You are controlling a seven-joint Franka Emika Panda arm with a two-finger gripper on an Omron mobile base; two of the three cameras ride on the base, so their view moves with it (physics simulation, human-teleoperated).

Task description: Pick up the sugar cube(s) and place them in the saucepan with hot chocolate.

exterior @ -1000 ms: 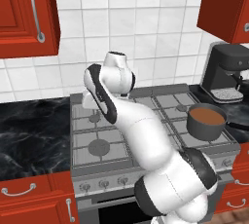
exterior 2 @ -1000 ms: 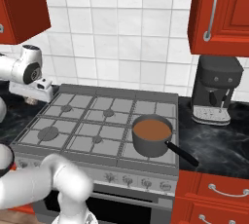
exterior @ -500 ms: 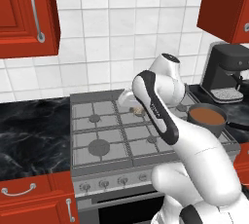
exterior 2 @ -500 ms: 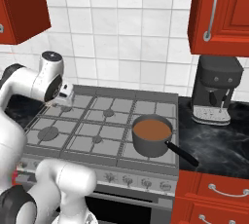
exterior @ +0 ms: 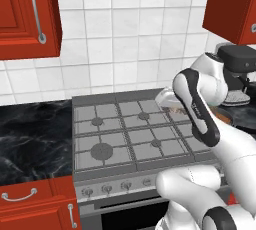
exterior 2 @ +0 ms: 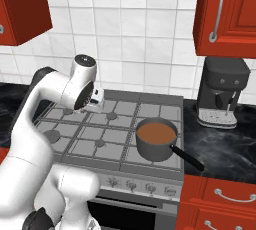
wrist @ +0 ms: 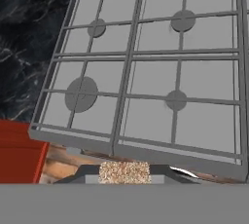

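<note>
Item: sugar cube, tan, speckled; pinched between fingers, carried above stove. Saucepan on front right burner, well apart. Risk: tiny cube, contact apparently slight; swing could shake it loose onto grates, or release could miss rim.

Colours from my side of the kitchen

My sugar cube is speckled tan; the saucepan dark grey with brown liquid; grey stove, black marbled surface, red cabinets.

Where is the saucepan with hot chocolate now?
In the right base view, the saucepan with hot chocolate sits on the stove's front right burner, left of the coffee machine.
</note>
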